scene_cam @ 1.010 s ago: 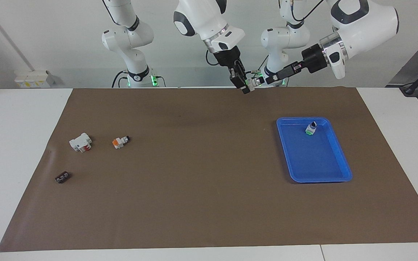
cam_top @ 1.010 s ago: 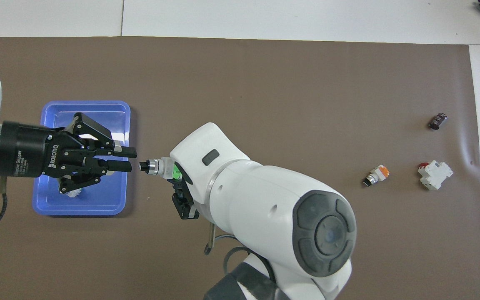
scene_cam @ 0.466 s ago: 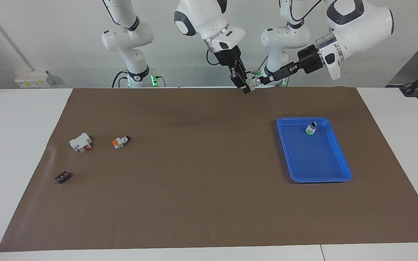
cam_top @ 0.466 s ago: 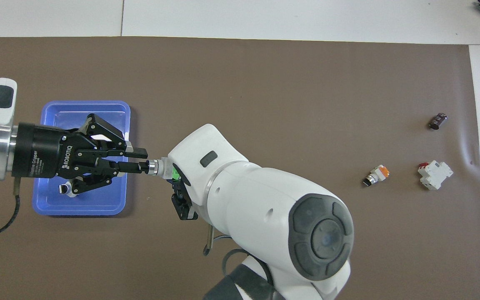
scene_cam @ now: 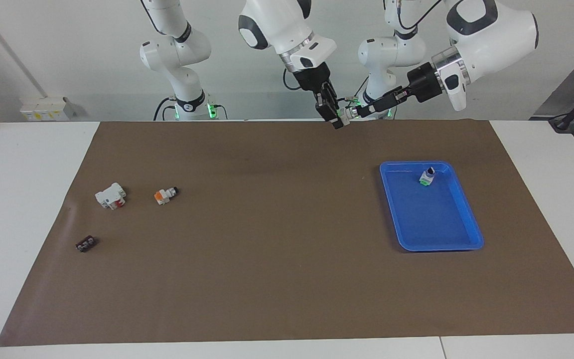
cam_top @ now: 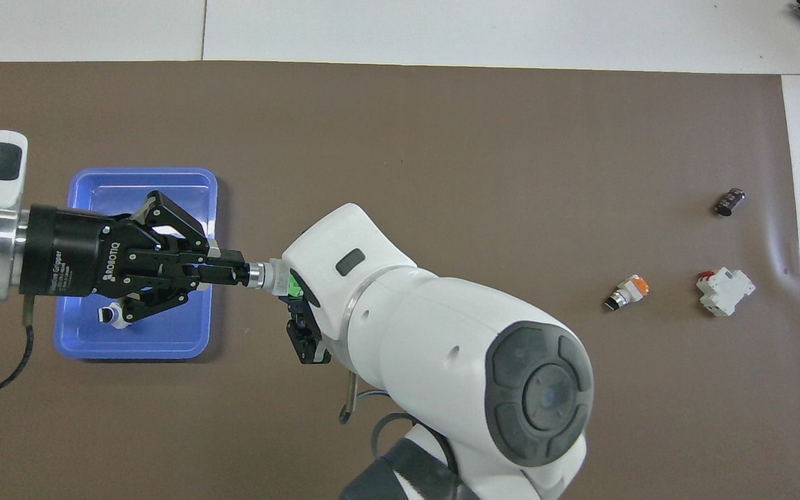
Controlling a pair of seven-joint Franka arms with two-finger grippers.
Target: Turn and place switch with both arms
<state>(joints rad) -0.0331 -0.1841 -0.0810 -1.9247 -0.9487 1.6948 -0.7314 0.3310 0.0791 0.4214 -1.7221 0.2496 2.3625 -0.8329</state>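
My right gripper (scene_cam: 338, 118) is shut on the green-based body of a switch (scene_cam: 348, 115) and holds it in the air over the mat. In the overhead view the switch (cam_top: 266, 276) lies level, with its silver collar and black knob pointing at my left gripper (cam_top: 237, 272). My left gripper (scene_cam: 359, 110) comes in sideways and its fingers are closed on the knob tip. The right gripper (cam_top: 296, 300) is mostly hidden under its own arm in the overhead view.
A blue tray (scene_cam: 446, 239) toward the left arm's end holds a second green-based switch (scene_cam: 427, 176). Toward the right arm's end lie an orange-based switch (scene_cam: 165, 194), a white block with red parts (scene_cam: 111, 195) and a small dark strip (scene_cam: 85, 244).
My left gripper moved in toward the held switch and its fingers closed on the black knob. The right gripper kept the switch nearly still.
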